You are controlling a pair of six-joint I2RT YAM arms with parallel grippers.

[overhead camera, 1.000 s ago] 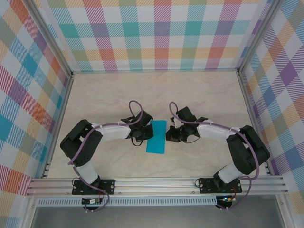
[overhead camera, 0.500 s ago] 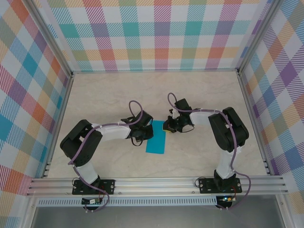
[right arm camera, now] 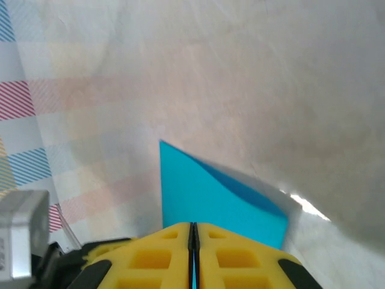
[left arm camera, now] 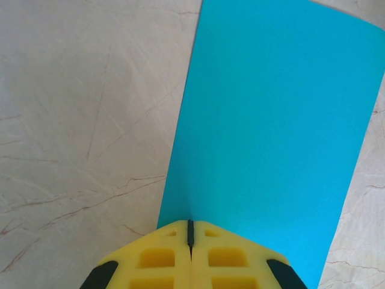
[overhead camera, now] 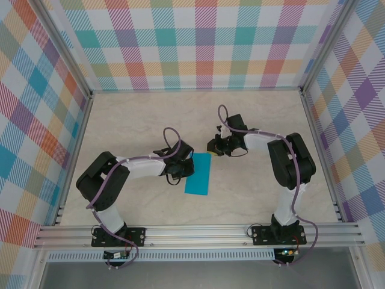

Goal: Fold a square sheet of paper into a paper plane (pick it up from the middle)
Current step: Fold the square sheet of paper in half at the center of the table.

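Extending ahead, the paper sheet (left arm camera: 271, 132) touches the left pincer (left arm camera: 190, 224).

Paper (overhead camera: 198, 174) on table (overhead camera: 132, 120); left tool (overhead camera: 183, 171) at its edge.

Overhead, the light is bright, even and diffuse. The arms (overhead camera: 138, 165) throw only faint, soft-edged shadows on the pale tabletop (overhead camera: 252, 198). The straight frame posts (overhead camera: 63, 48) splay outward toward the picture's corners.

From the left wrist the picture is sharp. The veins in the surface left of the left gripper (left arm camera: 190, 232) are crisp. The teal-blue sheet of paper (left arm camera: 271, 120) ahead of it is flatly lit, without glare, and the yellow fingers (left arm camera: 156, 259) look a touch soft.

From the right wrist much of the picture is smeared and washed out. The surface beyond the right gripper (right arm camera: 192, 227) is hazy, and the checked wall (right arm camera: 36, 150) to its left is pale. A small white glare spot sits by the paper's right corner, and a darker band of shade crosses the sheet.
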